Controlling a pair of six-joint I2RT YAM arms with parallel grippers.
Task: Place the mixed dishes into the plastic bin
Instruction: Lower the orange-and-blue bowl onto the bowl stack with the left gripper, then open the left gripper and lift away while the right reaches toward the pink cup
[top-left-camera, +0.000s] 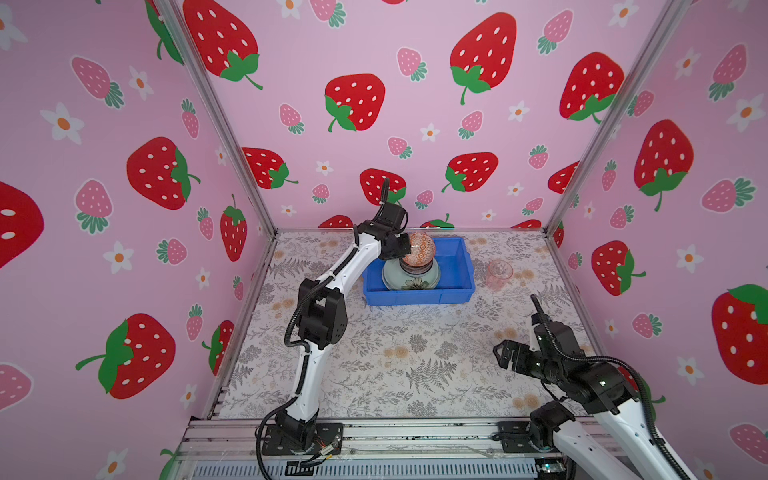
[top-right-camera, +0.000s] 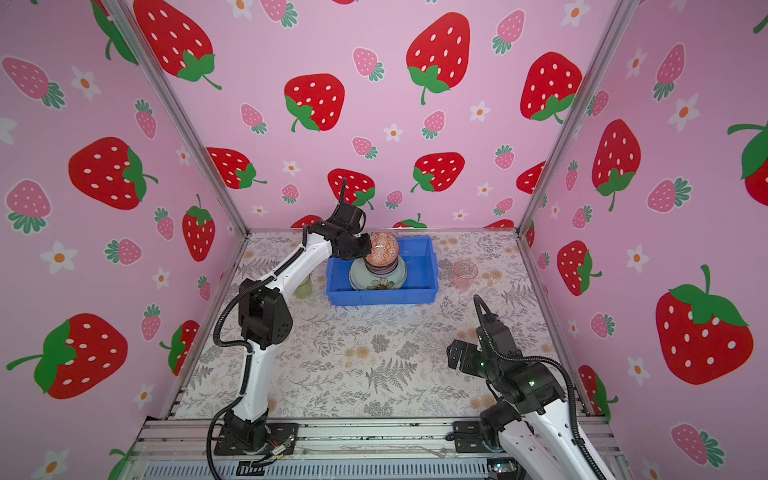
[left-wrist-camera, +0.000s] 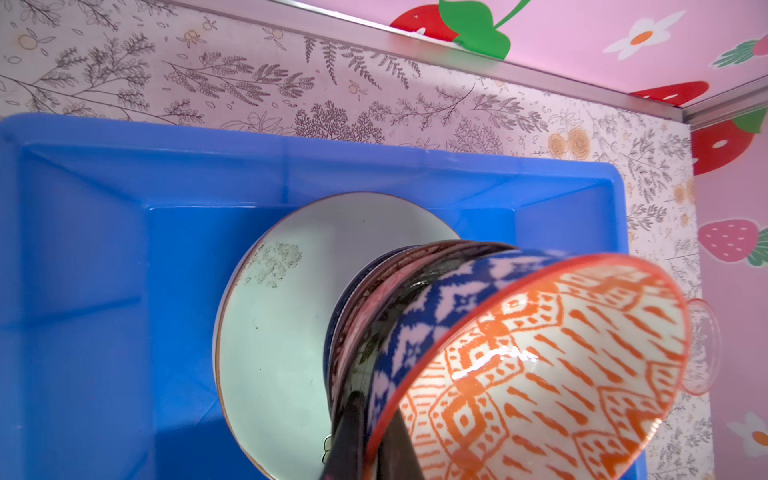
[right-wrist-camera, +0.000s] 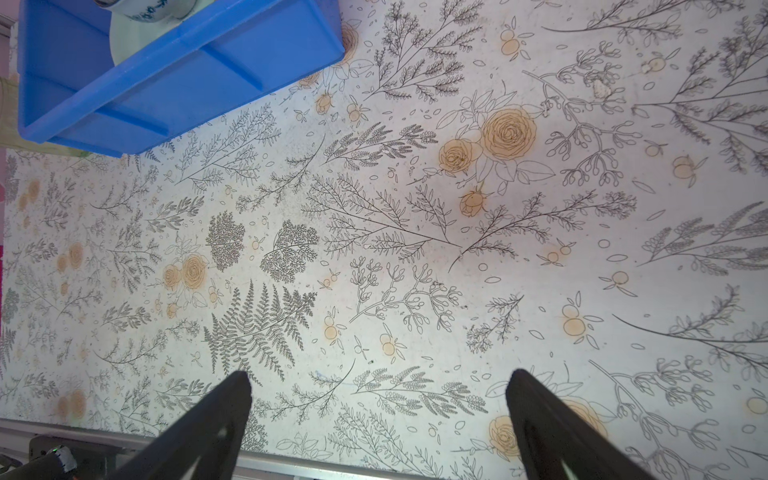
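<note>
Over the plastic bin (top-left-camera: 419, 296), holding the tilted orange-red bowl (left-wrist-camera: 540, 365) in the clamped left gripper (left-wrist-camera: 374, 453) at the top of the bowl stack (left-wrist-camera: 436, 307), with right gripper (right-wrist-camera: 378, 386) spread, well apart; next probably levelling, lowering, releasing.

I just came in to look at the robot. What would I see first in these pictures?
Probably the giant red strawberries all over the pink walls. Next, the left hand shut on an orange-red bowl, tilted over a stack of bowls on a pale green plate in the blue bin at the back. A pink glass stands on the table right of the bin.
</note>
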